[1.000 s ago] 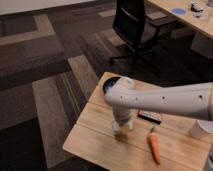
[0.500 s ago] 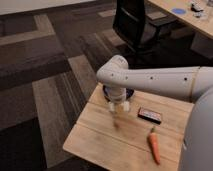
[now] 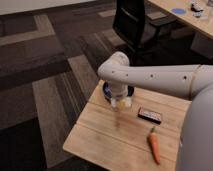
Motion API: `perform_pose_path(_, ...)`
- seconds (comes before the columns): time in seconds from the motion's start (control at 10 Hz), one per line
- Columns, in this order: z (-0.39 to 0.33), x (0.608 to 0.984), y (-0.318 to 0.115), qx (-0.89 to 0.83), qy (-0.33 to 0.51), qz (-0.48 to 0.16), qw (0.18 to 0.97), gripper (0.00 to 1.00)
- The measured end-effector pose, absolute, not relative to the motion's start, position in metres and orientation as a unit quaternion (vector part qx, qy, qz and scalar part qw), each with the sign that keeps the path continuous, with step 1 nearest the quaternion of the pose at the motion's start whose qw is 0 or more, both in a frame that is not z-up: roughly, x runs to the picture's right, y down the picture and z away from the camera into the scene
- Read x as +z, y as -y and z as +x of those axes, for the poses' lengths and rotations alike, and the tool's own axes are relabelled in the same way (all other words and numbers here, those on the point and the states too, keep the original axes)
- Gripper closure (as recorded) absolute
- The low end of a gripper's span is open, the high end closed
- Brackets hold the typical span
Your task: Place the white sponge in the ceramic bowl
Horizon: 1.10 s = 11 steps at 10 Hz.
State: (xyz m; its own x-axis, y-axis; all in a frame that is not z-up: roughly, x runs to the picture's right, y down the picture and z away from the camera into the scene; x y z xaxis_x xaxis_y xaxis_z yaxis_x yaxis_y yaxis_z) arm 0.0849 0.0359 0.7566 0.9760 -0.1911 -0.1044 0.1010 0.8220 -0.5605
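The ceramic bowl [image 3: 106, 91] is dark blue and sits at the far edge of the small wooden table [image 3: 100, 135]. The arm's wrist hides most of it. My gripper [image 3: 120, 103] hangs from the white arm that reaches in from the right, high above the table and still short of the bowl. It is shut on a small pale block, the white sponge [image 3: 120, 104], of which only a little shows between the fingers.
A black flat box [image 3: 150, 115] lies on the table to the right of the gripper. An orange carrot [image 3: 154, 144] lies near the front right. A black office chair [image 3: 135, 25] stands behind the table. A desk [image 3: 192, 17] is at the far right.
The gripper has moved from the middle of the table towards its far edge, towards the bowl, carrying the pale block with it. The box and the carrot have not moved.
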Motion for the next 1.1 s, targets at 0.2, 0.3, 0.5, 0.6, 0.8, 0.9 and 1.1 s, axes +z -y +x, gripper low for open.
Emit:
perform_pose_path(0.2, 0.081, 0.783, -0.008, -0.103, -0.058, -0.27, 0.956, 1.0)
perform_pose_path(0.3, 0.077, 0.803, 0.009, -0.127, -0.045, -0.256, 0.957, 1.0)
perform_pose_path(0.5, 0.076, 0.831, 0.026, -0.151, -0.036, -0.245, 0.957, 1.0)
perform_pose_path(0.6, 0.078, 0.832, 0.027, -0.151, -0.037, -0.244, 0.957, 0.99)
perform_pose_path(0.8, 0.076, 0.832, 0.027, -0.152, -0.036, -0.244, 0.957, 0.72)
perform_pose_path(0.9, 0.077, 0.832, 0.027, -0.151, -0.036, -0.244, 0.957, 0.58)
perform_pose_path(1.1, 0.075, 0.832, 0.027, -0.152, -0.036, -0.244, 0.957, 0.36)
